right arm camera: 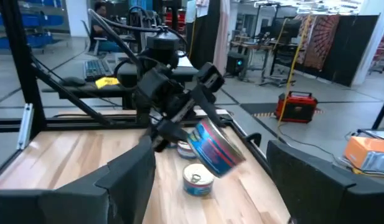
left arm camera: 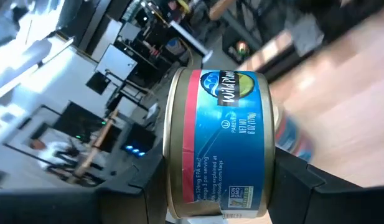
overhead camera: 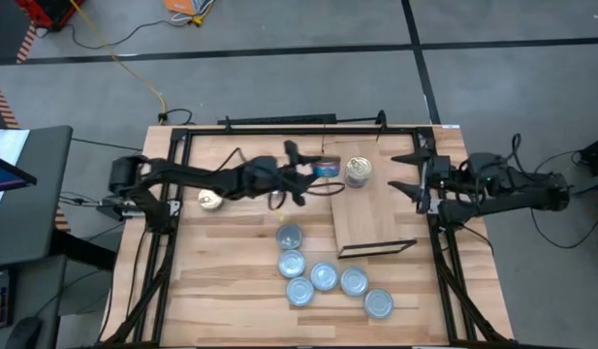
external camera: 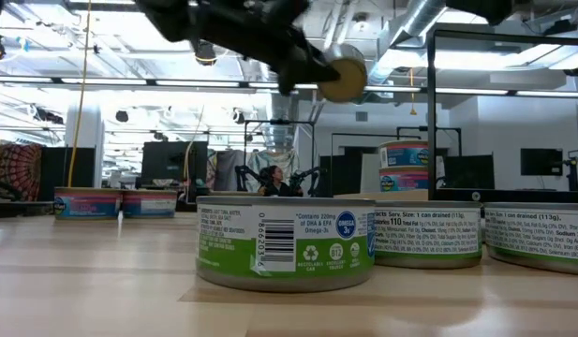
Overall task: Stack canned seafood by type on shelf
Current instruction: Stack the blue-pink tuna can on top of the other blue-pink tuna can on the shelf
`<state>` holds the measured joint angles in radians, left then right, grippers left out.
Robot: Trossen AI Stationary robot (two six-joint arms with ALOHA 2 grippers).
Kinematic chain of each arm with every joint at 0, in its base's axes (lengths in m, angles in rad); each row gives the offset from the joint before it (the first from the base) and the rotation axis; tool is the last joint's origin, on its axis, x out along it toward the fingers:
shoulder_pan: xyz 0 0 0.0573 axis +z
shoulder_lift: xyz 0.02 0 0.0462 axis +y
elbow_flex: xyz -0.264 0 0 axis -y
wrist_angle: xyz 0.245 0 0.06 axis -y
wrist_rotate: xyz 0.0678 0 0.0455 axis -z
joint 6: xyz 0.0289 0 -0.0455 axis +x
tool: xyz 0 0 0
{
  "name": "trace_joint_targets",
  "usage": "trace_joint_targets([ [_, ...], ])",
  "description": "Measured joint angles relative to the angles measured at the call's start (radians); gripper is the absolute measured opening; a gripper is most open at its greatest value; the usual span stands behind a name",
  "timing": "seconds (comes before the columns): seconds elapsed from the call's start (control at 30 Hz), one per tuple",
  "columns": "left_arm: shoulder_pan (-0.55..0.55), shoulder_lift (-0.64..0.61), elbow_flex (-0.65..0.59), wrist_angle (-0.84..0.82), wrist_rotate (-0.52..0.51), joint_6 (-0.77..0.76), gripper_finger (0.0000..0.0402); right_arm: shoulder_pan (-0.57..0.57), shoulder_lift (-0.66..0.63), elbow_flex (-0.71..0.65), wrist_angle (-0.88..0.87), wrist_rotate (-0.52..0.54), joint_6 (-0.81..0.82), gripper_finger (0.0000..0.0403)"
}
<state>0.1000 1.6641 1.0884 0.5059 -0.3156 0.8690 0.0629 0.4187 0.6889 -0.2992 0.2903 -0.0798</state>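
My left gripper [overhead camera: 313, 174] reaches over the table's middle and is shut on a blue-labelled tin [overhead camera: 326, 169] with gold rims, lifted clear beside the shelf's far end. The shelf [overhead camera: 376, 218] is a light-wood board with a dark strip [overhead camera: 376, 249] at its near end. A stack of gold-topped tins [overhead camera: 358, 172] stands on the shelf's far end, close to the held tin. Gold-topped tins stand on the table's left. Several silvery-topped tins [overhead camera: 324, 276] stand on the table near the shelf's near end. My right gripper [overhead camera: 407, 174] waits open at the shelf's right edge. My left gripper pinches the blue-labelled tin [left arm camera: 216, 143] between its two fingers [left arm camera: 297, 180], which stand against the tin's two gold-rimmed flat ends [left arm camera: 176, 149]. The fingers come level from the table's left. The tin is lifted clear and tipped on its side, with one gold end [external camera: 343, 77] showing.
A black frame [overhead camera: 279, 129] runs along the table's far edge and down both sides. Green-and-white-labelled tins [external camera: 285, 239] stand in the low view's front. Bare tabletop [overhead camera: 221, 281] lies left of the silvery tins. The shelf's middle [overhead camera: 371, 213] is bare.
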Motion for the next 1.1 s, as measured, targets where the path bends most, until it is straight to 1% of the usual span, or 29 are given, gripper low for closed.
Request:
trace_joint_targets([
  [0.13,0.021,0.104,0.106,-0.077,0.010,0.124,0.0192,-0.022,-0.015,-0.025,-0.005,0.000,0.011,0.0329],
  [0.2,0.026,0.146,0.147,-0.103,0.053,0.182,0.0192,-0.034,-0.014,-0.032,-0.010,0.000,0.006,0.0329],
  [0.4,0.023,0.246,0.256,-0.089,0.072,0.433,0.0192,-0.083,-0.023,-0.034,0.056,0.000,-0.062,0.0329],
  [0.57,0.030,0.303,0.331,-0.076,0.089,0.560,0.0192,-0.133,-0.034,-0.034,0.106,0.000,-0.080,0.0329],
  [0.67,0.048,0.346,0.378,-0.063,0.126,0.631,0.0192,-0.171,-0.030,-0.034,0.124,0.000,-0.061,0.0329],
  [0.73,0.064,0.385,0.417,-0.063,0.158,0.670,0.0192,-0.200,-0.020,-0.034,0.139,0.000,-0.044,0.0329],
  [0.87,0.088,0.462,0.495,-0.073,0.155,0.698,0.0193,-0.248,0.009,-0.034,0.130,0.000,-0.028,0.0329],
  [0.97,0.098,0.497,0.552,-0.140,0.134,0.700,0.0193,-0.272,0.034,-0.034,0.127,0.000,-0.026,0.0329],
  [1.1,0.097,0.496,0.590,-0.259,0.107,0.686,0.0193,-0.288,0.055,-0.034,0.122,0.000,-0.026,0.0329],
])
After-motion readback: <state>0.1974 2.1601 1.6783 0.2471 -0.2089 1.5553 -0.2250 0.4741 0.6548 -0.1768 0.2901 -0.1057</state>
